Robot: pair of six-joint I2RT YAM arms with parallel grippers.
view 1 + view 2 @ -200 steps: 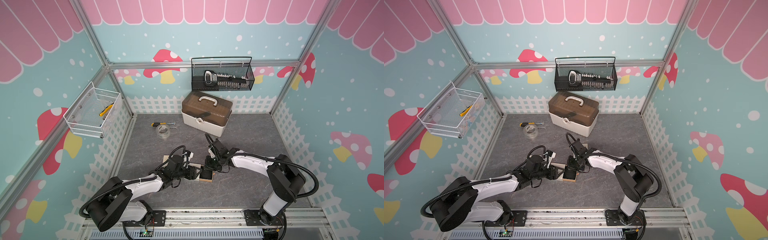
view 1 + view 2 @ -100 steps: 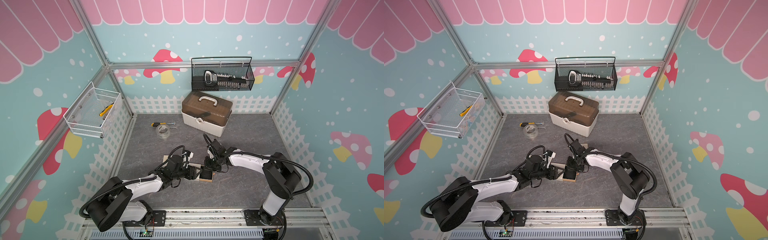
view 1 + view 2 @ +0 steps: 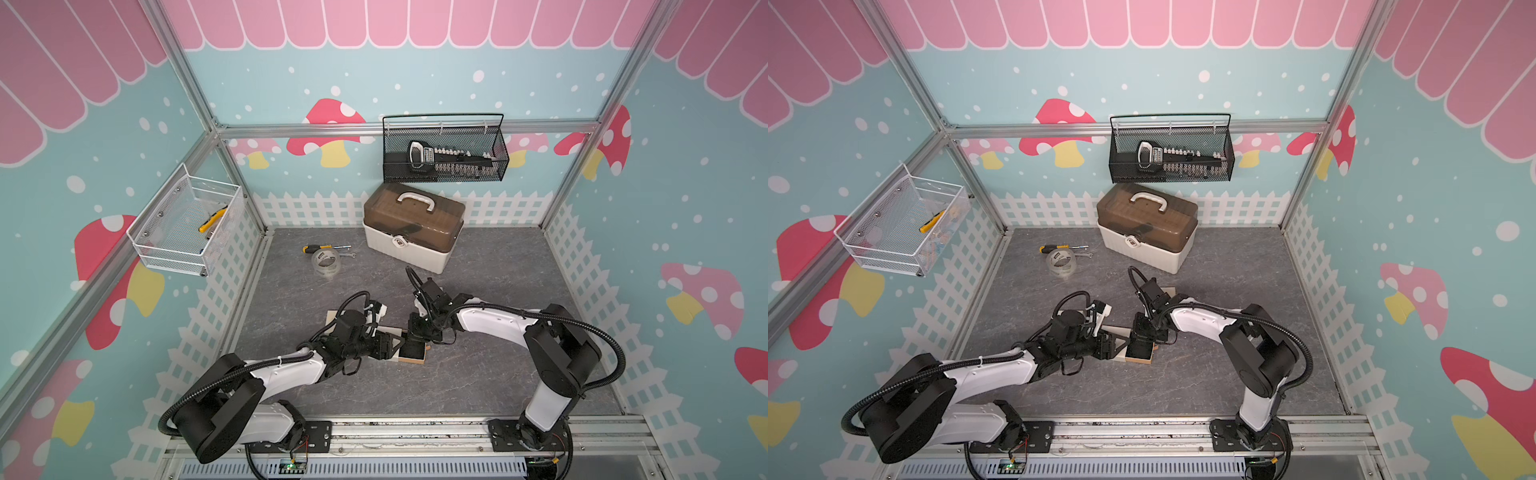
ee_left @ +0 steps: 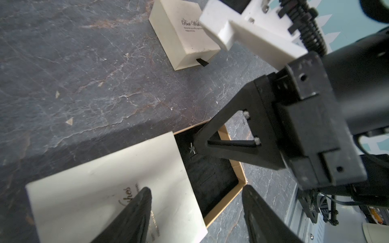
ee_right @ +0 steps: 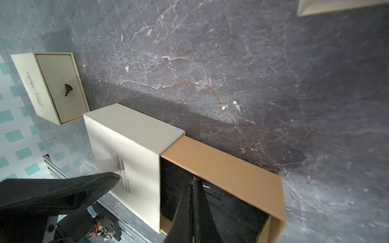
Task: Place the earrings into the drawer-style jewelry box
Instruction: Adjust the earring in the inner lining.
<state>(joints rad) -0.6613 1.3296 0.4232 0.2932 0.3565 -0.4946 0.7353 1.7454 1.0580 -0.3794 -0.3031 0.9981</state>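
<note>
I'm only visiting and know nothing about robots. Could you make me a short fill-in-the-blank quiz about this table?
1. The right gripper reaches into the open ____ of the cream box.
2. Its inside is lined in ____.
3. The toolbox has a white ____.
4. The tape roll lies beside a ____.
Missing words: drawer; black; handle; screwdriver.
</note>
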